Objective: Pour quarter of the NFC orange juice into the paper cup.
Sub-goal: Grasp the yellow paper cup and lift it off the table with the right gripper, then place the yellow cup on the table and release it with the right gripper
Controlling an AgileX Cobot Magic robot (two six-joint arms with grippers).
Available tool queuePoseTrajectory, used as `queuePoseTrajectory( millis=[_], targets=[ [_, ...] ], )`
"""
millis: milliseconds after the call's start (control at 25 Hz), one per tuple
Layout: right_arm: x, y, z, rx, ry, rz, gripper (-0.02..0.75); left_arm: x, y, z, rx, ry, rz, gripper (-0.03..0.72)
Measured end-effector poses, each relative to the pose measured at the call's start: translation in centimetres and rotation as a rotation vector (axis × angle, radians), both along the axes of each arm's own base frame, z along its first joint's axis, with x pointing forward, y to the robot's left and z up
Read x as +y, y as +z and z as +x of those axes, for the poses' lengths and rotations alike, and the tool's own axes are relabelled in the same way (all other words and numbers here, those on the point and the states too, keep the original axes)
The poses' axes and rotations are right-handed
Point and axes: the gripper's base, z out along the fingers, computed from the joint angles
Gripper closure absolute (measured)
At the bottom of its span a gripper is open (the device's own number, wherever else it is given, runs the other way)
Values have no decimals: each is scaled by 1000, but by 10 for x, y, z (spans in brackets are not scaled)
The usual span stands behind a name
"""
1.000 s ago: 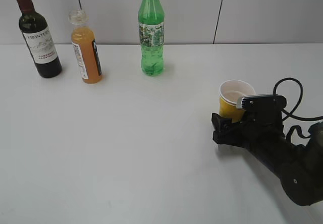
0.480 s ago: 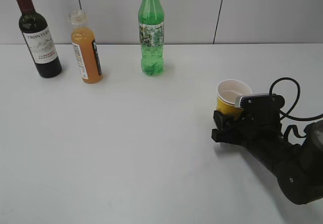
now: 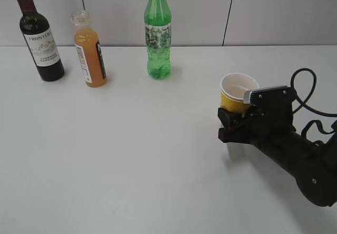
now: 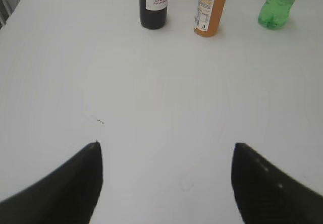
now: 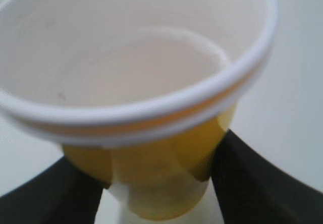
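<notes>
The NFC orange juice (image 3: 89, 55) stands uncapped at the back left of the table; it also shows in the left wrist view (image 4: 210, 9). The yellow paper cup (image 3: 237, 93) is on the right, held between the fingers of my right gripper (image 3: 231, 126), which is shut on it. In the right wrist view the paper cup (image 5: 151, 108) fills the frame, its white inside empty, with my right gripper (image 5: 156, 183) pressed on both sides. My left gripper (image 4: 166, 156) is open and empty above bare table, far in front of the bottles; it is not in the exterior view.
A dark wine bottle (image 3: 39, 39) stands left of the juice and a tall green bottle (image 3: 158, 33) to its right, all in a row near the back wall. The white table (image 3: 131, 155) stretches in front of them.
My right gripper has moved the paper cup a little to the left and up. The bottles have not moved.
</notes>
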Motion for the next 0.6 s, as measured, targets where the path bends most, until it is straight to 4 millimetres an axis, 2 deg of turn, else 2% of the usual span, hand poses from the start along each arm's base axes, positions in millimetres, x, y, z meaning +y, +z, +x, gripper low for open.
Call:
queuePoseTrajectory(
  millis=[120,280,440,600],
  targets=[
    [14,15,2,-61,141,12,258,0,0,0,0,0,0,101],
    [51,30,8,-172,511,12,258,0,0,0,0,0,0,101],
    [83,45,22,-230,823,-27,258,0,0,0,0,0,1,101],
    [98,45,35,-175,964,-51,258,0,0,0,0,0,1,104]
  ],
)
